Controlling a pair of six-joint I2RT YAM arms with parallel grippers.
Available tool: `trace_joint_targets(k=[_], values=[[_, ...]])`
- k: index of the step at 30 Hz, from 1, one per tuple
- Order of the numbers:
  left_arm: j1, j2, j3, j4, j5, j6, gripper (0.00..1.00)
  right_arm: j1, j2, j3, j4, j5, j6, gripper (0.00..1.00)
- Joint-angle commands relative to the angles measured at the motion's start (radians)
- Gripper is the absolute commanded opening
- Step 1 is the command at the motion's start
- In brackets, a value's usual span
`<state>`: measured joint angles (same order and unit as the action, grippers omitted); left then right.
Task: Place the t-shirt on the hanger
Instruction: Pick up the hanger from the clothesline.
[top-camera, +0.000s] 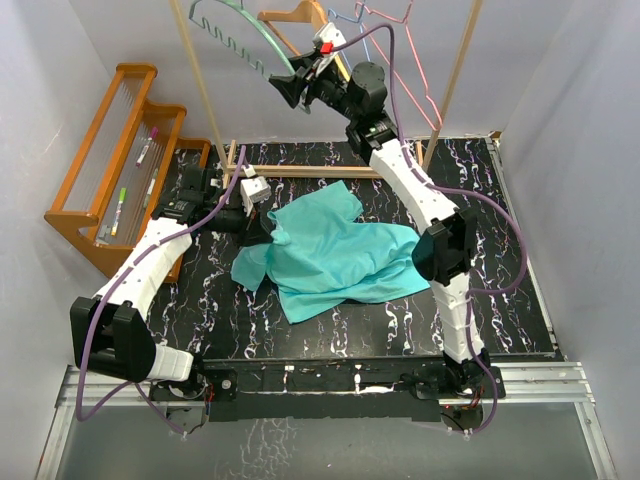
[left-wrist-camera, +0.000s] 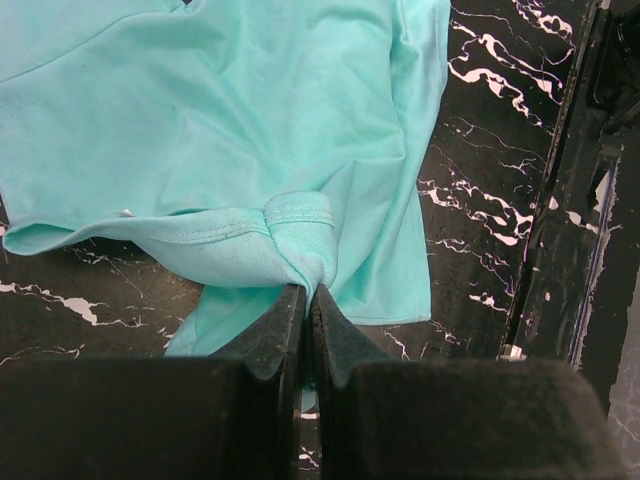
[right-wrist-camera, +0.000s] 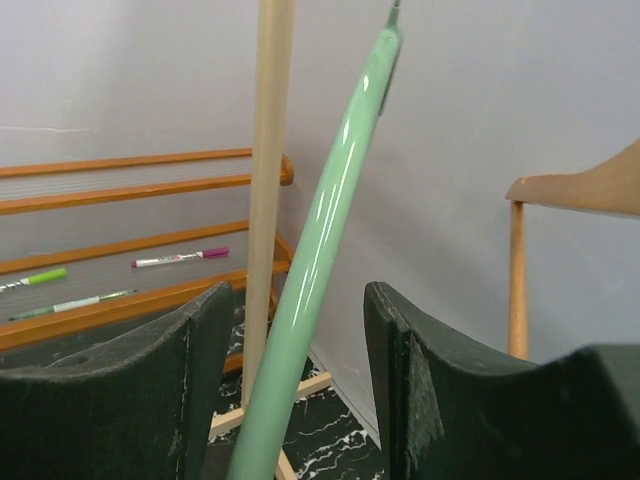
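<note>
While left pincer (left-wrist-camera: 308, 292) clamps the t-shirt (left-wrist-camera: 250, 120), right pincer (right-wrist-camera: 298, 296) gapes around the hanger (right-wrist-camera: 341, 190)

The t-shirt (top-camera: 340, 255) is matt teal cloth, soft and creased. The hanger (right-wrist-camera: 318, 245) is smooth, glossy mint plastic. The desk (top-camera: 400, 320) looks polished black with white veining. At ten o'clock, the rack (top-camera: 72, 235) is varnished wood.

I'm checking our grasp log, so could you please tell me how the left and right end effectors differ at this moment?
The left end effector is shut, pinching a fold of the t-shirt; the right end effector is open, its fingers straddling the hanger without touching. The left sits low over the table; the right is raised at the rack. Both have dark fingers.
</note>
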<state>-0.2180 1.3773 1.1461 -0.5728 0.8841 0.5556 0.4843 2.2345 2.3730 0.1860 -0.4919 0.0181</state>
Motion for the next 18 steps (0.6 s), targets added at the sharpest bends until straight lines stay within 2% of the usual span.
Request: trace_joint_targets(k=[1, 3, 5, 8, 9, 18], values=[[0.004, -0.014, -0.003, 0.013, 0.053, -0.008, 0.00, 0.023, 0.003, 0.053, 0.055, 0.027, -0.018, 0.55], [0.003, -0.014, -0.005, 0.011, 0.052, -0.007, 0.00, 0.025, 0.015, 0.072, 0.052, 0.029, -0.019, 0.50], [0.004, -0.014, -0.007, 0.009, 0.051, -0.005, 0.00, 0.027, 0.015, 0.069, 0.060, 0.038, -0.019, 0.40], [0.004, -0.014, -0.014, 0.010, 0.050, -0.003, 0.00, 0.029, 0.002, 0.049, 0.078, 0.068, -0.029, 0.14], [0.003, -0.014, -0.015, 0.012, 0.050, -0.005, 0.00, 0.030, -0.007, 0.035, 0.086, 0.082, -0.034, 0.09], [0.003, -0.014, -0.019, 0.019, 0.055, -0.014, 0.00, 0.055, -0.070, -0.015, 0.144, 0.192, -0.106, 0.08]])
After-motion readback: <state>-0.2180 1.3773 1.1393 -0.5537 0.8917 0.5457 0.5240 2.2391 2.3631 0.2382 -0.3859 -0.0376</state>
